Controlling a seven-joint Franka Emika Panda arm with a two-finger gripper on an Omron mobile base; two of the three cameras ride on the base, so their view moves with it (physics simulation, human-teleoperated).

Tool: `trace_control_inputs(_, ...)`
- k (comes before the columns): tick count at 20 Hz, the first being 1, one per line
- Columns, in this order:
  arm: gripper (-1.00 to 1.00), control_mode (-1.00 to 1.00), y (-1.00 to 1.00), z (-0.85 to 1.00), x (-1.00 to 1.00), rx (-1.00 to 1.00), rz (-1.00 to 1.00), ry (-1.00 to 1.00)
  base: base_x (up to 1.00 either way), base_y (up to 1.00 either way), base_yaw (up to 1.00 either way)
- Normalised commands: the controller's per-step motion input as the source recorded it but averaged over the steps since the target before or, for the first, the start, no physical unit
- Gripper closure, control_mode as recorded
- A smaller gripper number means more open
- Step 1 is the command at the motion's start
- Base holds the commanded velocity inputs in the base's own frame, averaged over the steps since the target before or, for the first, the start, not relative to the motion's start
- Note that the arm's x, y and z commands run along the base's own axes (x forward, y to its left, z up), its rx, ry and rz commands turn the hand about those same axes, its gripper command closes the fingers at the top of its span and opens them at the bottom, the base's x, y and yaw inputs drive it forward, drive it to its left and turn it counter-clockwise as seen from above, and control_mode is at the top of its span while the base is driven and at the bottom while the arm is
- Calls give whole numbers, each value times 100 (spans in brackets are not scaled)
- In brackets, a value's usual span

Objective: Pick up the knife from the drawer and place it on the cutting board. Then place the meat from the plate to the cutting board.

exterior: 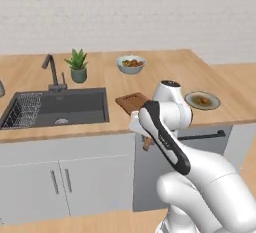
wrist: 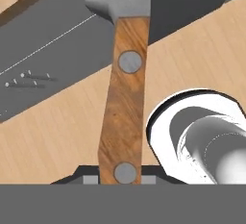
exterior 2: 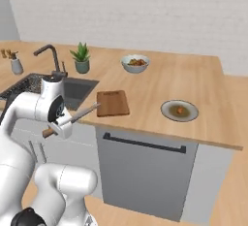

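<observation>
Knife [exterior 2: 77,116] pinched by its wooden handle in the hand [exterior 2: 62,123]; carry it level toward the cutting board [exterior 2: 112,103] at two o'clock, then lower it flat.

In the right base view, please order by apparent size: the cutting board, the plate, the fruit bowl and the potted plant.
1. and 2. Cutting board and plate: they look about alike, so I do not rank them.
3. Fruit bowl, though it stands farther back.
4. Potted plant, also far back.
</observation>
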Motion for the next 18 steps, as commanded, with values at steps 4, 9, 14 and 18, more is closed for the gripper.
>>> trace_control_inputs(4, 100, 100, 0, 0, 0, 0, 0, 0, -5, -100, -15)
trace_control_inputs(9, 100, 100, 0, 0, 0, 0, 0, 0, -19, -87, 31)
trace_control_inputs(14, 100, 100, 0, 0, 0, 0, 0, 0, -7, -41, 42)
trace_control_inputs(18, 100, 100, 0, 0, 0, 0, 0, 0, 31, 18, -2)
